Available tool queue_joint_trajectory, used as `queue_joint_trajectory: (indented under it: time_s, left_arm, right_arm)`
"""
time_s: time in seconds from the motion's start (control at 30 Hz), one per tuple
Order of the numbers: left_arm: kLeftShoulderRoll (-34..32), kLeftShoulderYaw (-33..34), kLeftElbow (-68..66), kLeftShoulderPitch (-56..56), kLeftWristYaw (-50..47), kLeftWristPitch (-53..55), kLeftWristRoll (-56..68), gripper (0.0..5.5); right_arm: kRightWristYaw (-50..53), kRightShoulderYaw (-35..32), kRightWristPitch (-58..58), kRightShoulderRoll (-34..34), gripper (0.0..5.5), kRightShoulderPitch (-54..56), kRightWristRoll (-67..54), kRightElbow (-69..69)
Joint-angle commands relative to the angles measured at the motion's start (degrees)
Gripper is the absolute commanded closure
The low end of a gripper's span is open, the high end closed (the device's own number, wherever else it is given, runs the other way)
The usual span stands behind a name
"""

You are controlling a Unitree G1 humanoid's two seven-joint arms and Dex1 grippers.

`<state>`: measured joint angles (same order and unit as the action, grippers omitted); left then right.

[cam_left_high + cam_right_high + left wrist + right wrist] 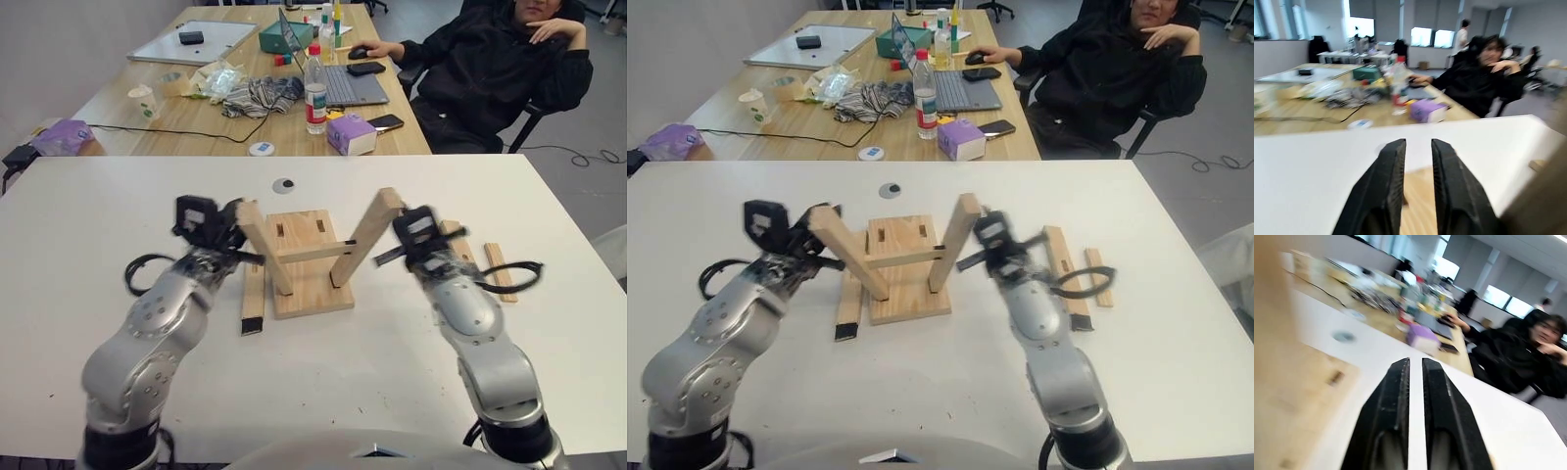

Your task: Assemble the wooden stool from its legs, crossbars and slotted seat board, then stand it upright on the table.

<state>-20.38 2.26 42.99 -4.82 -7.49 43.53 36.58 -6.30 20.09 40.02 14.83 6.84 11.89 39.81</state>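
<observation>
The slotted seat board (313, 292) lies flat in the middle of the white table (88, 225). Two legs stand up off it and splay outward - the left leg (263, 245) and the right leg (367, 235) - with one crossbar (313, 253) running between them. Whether their feet sit properly in the slots, I can't tell. Two slots (319, 225) near the far edge show as small dark rectangles.

The left gripper (1418, 144) is just beside the left leg on its outer side, fingers slightly spread, with nothing between them. The right gripper (1415, 361) is just beside the right leg, fingers nearly pressed together and pinching nothing.

A loose leg (253, 304) lies flat along the board's left edge. Two more wooden pieces are on the table to the right, a long piece (1058, 264) partly behind the right arm and a short piece (1099, 276). A small round disc (283, 184) sits beyond the board.

On the wooden desk (196, 122) behind are a paper cup (145, 101), a clear bottle (314, 93) and a purple box (351, 134) - contents too far off to make out.
</observation>
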Motion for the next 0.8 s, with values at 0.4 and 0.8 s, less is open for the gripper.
queue_joint_trajectory:
  time_s: [0.4, 0.8]
  left_arm:
    - [-0.58, 14.6, -21.31, -19.31, 1.55, -6.27, -8.33, 5.47]
    - [-5.59, 13.15, -27.03, -35.58, 7.23, 11.87, 7.22, 5.47]
  right_arm:
    - [-5.58, -22.86, -2.28, -3.01, 5.5, 21.55, -13.32, -8.56]
    - [-11.26, -16.67, 15.41, -8.55, 5.5, 32.58, -38.39, -22.86]
